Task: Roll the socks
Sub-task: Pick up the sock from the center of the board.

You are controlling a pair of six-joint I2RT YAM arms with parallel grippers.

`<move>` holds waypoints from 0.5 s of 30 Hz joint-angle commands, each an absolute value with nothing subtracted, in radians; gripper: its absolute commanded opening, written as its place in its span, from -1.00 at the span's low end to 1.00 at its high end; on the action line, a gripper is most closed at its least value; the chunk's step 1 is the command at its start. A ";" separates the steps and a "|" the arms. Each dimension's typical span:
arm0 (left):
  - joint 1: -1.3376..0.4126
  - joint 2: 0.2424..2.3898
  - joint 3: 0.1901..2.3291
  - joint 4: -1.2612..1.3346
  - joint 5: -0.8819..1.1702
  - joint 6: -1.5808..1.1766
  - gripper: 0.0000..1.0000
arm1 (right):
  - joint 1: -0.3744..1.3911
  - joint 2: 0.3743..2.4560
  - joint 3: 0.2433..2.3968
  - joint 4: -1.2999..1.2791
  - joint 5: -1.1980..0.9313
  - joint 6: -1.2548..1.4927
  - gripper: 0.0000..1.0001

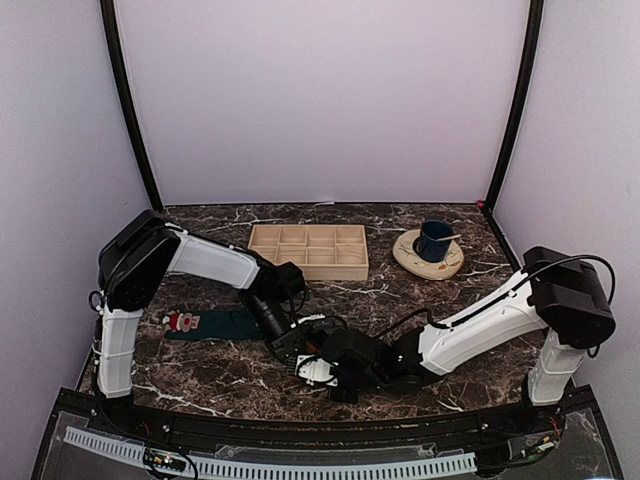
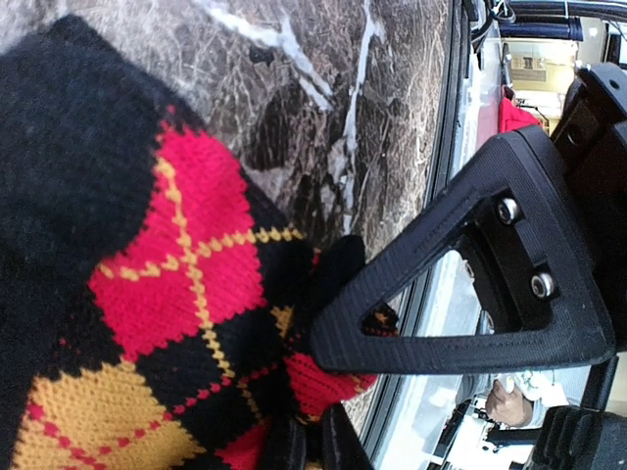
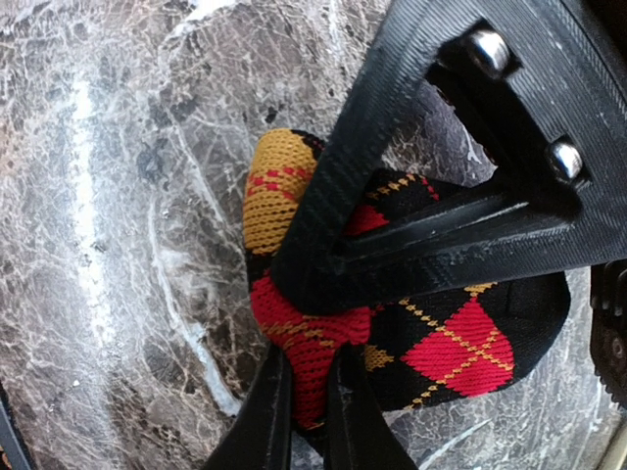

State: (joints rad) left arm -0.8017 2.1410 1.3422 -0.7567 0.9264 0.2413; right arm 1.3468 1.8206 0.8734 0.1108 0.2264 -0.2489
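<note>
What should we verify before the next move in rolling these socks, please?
1. Right tool pinched on the argyle sock: ok.
2. Left tool closed on the same sock: ok.
3. Argyle sock fully rolled: cannot tell, the tools hide much of it.
4. Teal Santa sock rolled: not ok, it lies flat beside the left arm.
5. Wooden tray and cup apart from the work spot: ok.
</note>
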 commanded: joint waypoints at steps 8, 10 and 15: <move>-0.766 2.039 1.291 -0.670 0.899 0.162 -0.61 | 1.296 1.854 0.841 -0.012 0.090 -0.153 -0.92; -0.764 2.028 1.282 -0.661 0.899 0.155 -0.57 | 1.294 1.852 0.833 -0.007 0.089 -0.143 -0.92; -0.760 1.997 1.253 -0.639 0.892 0.137 -0.50 | 1.292 1.847 0.821 0.000 0.082 -0.113 -0.92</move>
